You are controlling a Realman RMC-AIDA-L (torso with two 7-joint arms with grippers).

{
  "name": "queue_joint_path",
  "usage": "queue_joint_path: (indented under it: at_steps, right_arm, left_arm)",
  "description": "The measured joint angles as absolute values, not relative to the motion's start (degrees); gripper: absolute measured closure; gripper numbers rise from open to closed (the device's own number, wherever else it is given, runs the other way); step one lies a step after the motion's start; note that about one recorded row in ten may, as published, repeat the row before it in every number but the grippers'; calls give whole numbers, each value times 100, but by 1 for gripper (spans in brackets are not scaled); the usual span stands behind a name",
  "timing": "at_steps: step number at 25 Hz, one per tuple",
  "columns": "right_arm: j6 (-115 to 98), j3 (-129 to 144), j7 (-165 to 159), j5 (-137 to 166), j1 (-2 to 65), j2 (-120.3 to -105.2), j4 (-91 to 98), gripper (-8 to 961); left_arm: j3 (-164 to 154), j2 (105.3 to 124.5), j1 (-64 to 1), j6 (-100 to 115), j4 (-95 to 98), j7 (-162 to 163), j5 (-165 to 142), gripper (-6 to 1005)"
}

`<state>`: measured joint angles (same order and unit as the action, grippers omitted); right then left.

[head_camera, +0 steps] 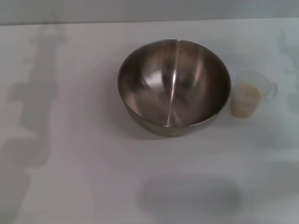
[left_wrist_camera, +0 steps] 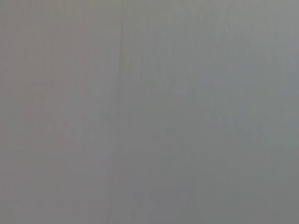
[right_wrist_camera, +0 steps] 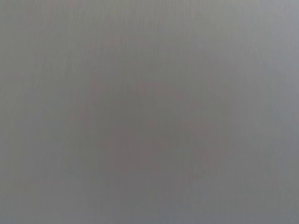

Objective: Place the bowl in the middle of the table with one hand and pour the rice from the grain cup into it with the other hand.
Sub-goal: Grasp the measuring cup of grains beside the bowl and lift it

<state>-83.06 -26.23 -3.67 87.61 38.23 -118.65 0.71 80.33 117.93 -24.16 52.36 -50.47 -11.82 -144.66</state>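
The stainless-steel bowl [head_camera: 174,86] stands upright on the white table [head_camera: 70,177], a little right of the middle in the head view. Its inside is shiny and empty. The clear plastic grain cup [head_camera: 250,94] stands upright just to the right of the bowl, close to its rim, apart from it. Pale beige rice [head_camera: 247,93] fills the lower part of the cup. Neither gripper shows in the head view. Both wrist views show only a flat grey surface.
Faint arm shadows lie on the table at the far left [head_camera: 37,102] and the far right [head_camera: 289,60]. A soft shadow lies near the front edge [head_camera: 189,196]. The table's far edge runs along the top.
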Motion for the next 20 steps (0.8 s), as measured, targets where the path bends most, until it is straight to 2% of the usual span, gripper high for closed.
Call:
queue_joint_path:
  at_steps: [4, 11, 20]
  right_arm:
    - [-8301, -2628, -367, 8761, 3795, -11865, 70, 311]
    - [-8412, -2591, -365, 8773, 3509, -11886, 15, 311]
    - [-8828, -2402, -344, 9029, 2581, -11900, -560, 311]
  left_arm:
    - [8105, 11790, -2576, 5686, -4033, 811, -15605, 767]
    - [8229, 11773, -2410, 5543, -3689, 1302, -15831, 573]
    - [8227, 11749, -2307, 5264, -3657, 1241, -15889, 283]
